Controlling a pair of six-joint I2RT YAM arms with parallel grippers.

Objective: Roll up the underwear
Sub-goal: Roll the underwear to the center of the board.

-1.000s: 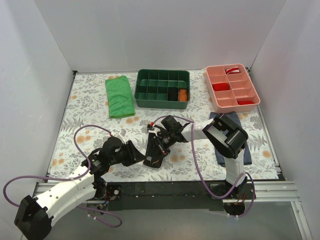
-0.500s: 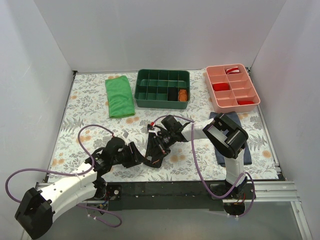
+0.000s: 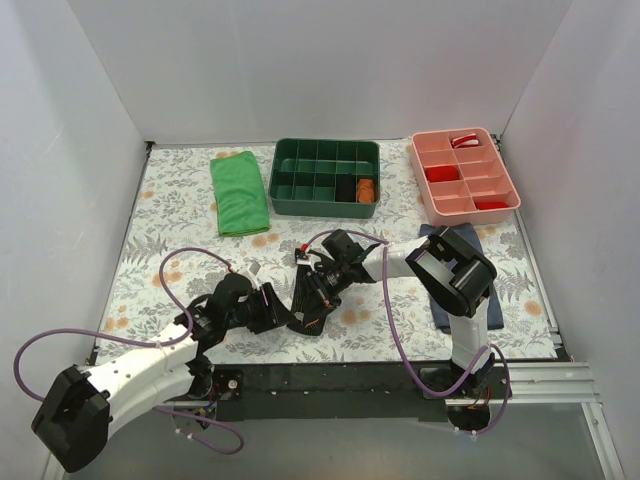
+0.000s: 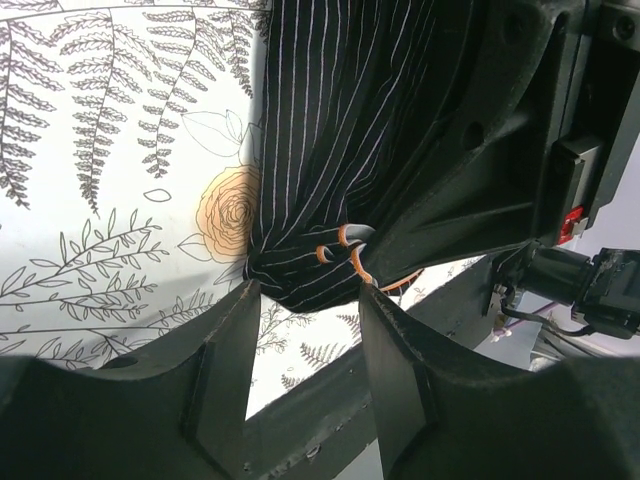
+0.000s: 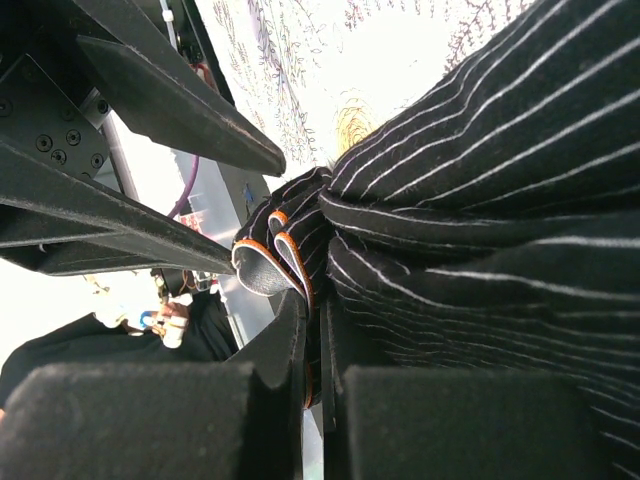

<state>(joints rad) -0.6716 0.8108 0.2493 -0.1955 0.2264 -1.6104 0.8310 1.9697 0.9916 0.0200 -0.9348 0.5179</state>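
Floral table (image 4: pixel 100 150) | underwear (image 4: pixel 330 150) bunched | your right gripper (image 5: pixel 315 320) clenched on its hem | your left gripper (image 4: pixel 305 297) parted around its end

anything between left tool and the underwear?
Nothing: in the left wrist view the underwear has its bunched end right at the mouth of the left tool, floral tablecloth beneath.
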